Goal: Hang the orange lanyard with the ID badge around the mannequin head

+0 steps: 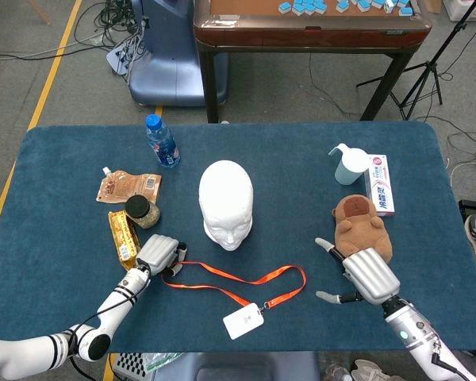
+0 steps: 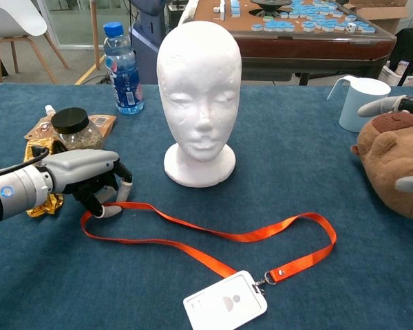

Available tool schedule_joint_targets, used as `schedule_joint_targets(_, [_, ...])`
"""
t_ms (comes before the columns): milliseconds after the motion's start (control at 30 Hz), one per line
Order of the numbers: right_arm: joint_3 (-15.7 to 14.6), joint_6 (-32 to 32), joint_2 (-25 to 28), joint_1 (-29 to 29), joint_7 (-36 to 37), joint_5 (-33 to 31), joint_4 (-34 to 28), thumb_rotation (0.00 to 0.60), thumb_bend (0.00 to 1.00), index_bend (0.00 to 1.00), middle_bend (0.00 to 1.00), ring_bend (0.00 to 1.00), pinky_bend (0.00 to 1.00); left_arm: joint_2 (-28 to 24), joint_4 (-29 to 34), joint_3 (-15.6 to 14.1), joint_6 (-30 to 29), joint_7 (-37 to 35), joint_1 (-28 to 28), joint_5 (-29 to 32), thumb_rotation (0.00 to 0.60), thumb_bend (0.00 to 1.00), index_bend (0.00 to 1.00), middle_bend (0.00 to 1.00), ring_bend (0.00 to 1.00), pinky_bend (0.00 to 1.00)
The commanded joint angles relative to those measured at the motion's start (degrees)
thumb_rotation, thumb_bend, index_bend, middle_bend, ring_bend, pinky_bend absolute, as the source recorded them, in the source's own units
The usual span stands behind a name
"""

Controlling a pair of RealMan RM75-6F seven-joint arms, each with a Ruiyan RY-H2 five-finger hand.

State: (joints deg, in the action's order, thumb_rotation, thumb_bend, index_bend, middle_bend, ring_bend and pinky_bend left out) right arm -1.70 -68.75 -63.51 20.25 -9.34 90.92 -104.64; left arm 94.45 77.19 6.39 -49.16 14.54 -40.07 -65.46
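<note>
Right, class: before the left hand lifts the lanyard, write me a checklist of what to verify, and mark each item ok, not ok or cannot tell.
1. Left hand at the lanyard's left end: ok, its fingertips curl down at the loop.
2. Strap actually pinched: cannot tell, the fingers hide the contact.
3. Lanyard free of other things: ok, it lies flat on the table, clear of the head.
4. Badge attached: ok, clipped to the strap.
5. Head upright: ok, standing on its base.
6. Right hand out of the way: ok, open by the plush toy, off the strap.
</note>
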Motion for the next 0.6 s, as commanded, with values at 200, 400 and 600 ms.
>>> schedule_joint_targets(200, [0.0, 2.6, -0.1, 0.7, -1.8, -1.6, -0.3, 0.331, 0.20, 0.13, 1.00, 1.00, 1.00, -0.1, 0.6, -0.1, -1.2, -1.9, 0.7, -1.0, 0.600, 0.32, 0.61, 0.85, 0.87, 0.90])
schedule_joint_targets(400, [0.9, 6.4, -2.3, 2.8, -4.3, -3.8, -0.8, 0.400, 0.25, 0.21, 1.00, 1.00, 1.00, -0.4, 1.6, -0.3, -1.8, -2.3, 0.9, -1.9, 0.600, 0.32, 0.61, 0.85, 0.87, 0.90])
schedule_joint_targets(600, [3.4, 10.4, -7.0, 5.6, -7.7, -9.3, -0.1, 0.555, 0.25, 0.28, 1.00, 1.00, 1.00, -0.6, 2.2, -0.5, -1.6, -2.4, 0.9, -1.9, 0.600, 0.32, 0.60, 0.85, 0.87, 0.90])
